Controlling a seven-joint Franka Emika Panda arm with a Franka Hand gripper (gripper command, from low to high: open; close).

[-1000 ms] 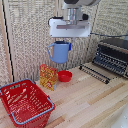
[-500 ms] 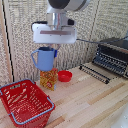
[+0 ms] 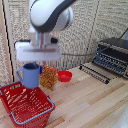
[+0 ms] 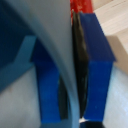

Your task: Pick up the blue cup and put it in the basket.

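The blue mug [image 3: 31, 75] hangs in the air, its handle toward the exterior view's left, just above the far edge of the red mesh basket [image 3: 15, 116]. My white gripper [image 3: 35, 62] is shut on the mug's rim from above. In the wrist view the mug's pale blue wall [image 4: 64, 65] runs between the two blue finger pads [image 4: 97, 70], filling most of the picture; a sliver of red shows beyond them.
A small red bowl [image 3: 64, 76] and an orange-patterned box [image 3: 49, 77] stand on the wooden table behind the basket. A black toaster oven [image 3: 113, 55] with its tray [image 3: 95, 73] sits at the exterior view's right. A woven wall backs the scene.
The arm has carried the mug toward the exterior view's left and somewhat lower, from above the box and bowl to over the basket's far edge.
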